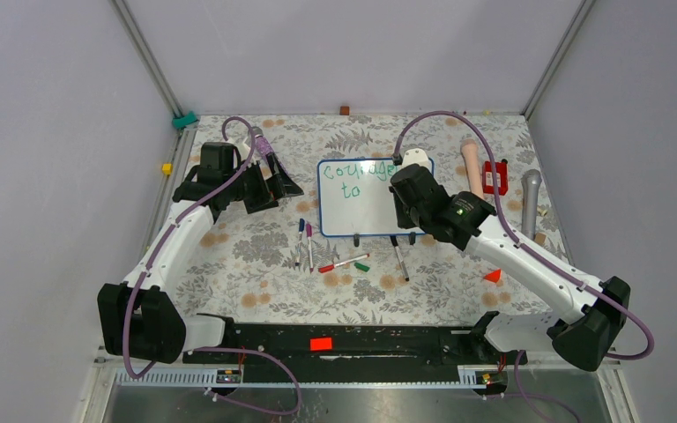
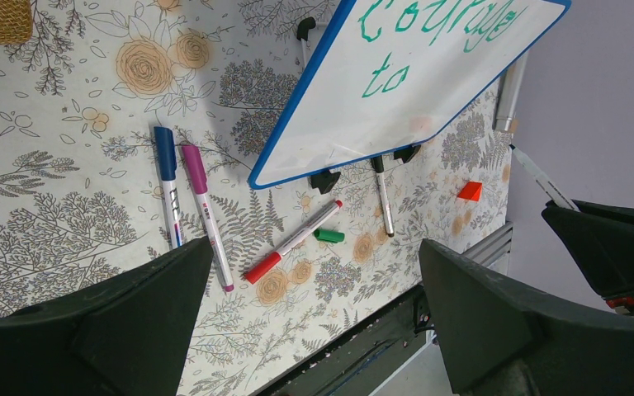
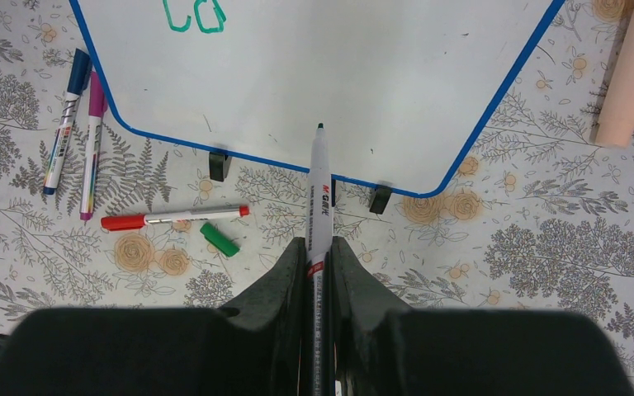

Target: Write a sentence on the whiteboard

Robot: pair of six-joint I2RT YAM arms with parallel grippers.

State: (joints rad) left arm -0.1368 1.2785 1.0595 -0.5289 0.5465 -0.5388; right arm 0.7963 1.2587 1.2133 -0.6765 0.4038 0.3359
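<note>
The whiteboard (image 1: 366, 216) sits mid-table (image 1: 256, 273), and the sentence (image 1: 357, 176) so far reads "courage to" in green. The overhead view hides the pen. The right wrist view shows the right gripper (image 3: 319, 247) clenched on a green-tipped marker (image 3: 320, 181), its tip over the board's blank lower part. The left gripper (image 2: 315, 252), beside the board's left edge, is spread wide and holds nothing. Its view shows loose markers (image 2: 206, 214).

Loose markers (image 1: 331, 256) crowd whiteboard's (image 1: 357, 211) near edge; right claw (image 3: 319, 247) overhangs its right side.
</note>
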